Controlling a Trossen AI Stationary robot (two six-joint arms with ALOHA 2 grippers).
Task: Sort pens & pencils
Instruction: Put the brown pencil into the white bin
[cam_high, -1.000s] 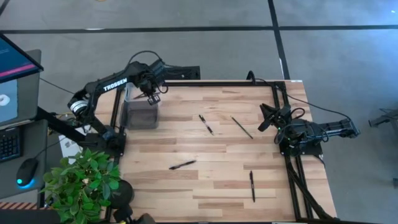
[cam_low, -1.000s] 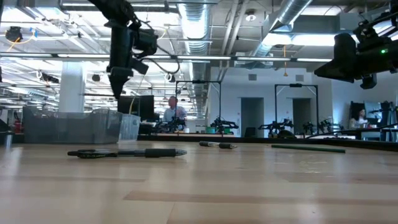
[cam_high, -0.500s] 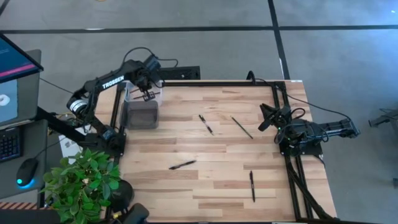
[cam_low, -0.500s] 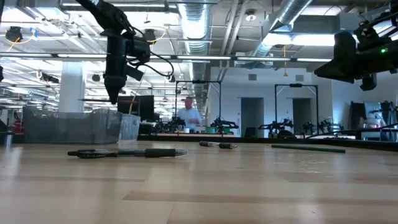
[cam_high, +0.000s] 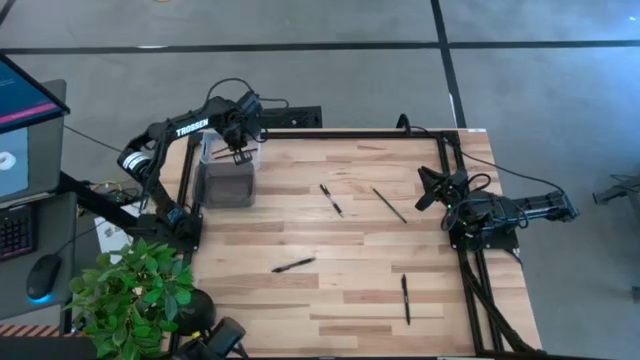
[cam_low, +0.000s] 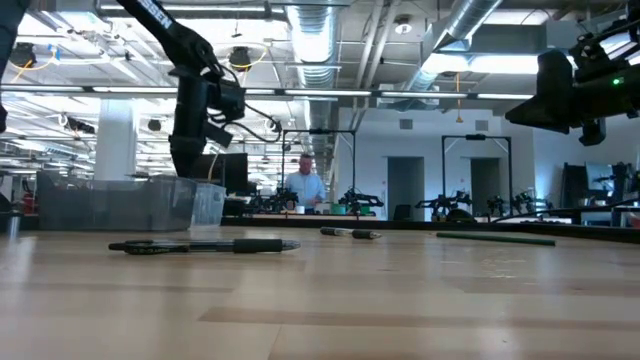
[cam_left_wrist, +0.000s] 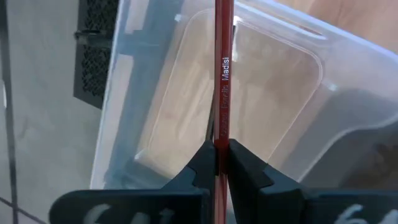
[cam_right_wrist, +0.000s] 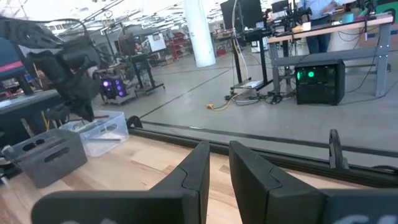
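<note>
Planked wood table (cam_high: 350, 290), clear plastic bin (cam_left_wrist: 261, 99)

Beside the grey bin (cam_high: 228, 184), open desk (cam_high: 300, 225); farther off, scattered pens (cam_high: 293, 265) and one pencil (cam_high: 389, 205) obstructing.

A light wooden worktop (cam_high: 330, 290) carries a grey bin (cam_high: 228, 185) near its far left corner, with a clear plastic bin (cam_left_wrist: 261, 93) just behind it. A leafy green plant (cam_high: 130, 290) stands off the near left corner. A computer mouse (cam_high: 38, 280) and a monitor (cam_high: 25, 120) sit farther left. A person (cam_low: 305, 185) stands in the room beyond.
</note>
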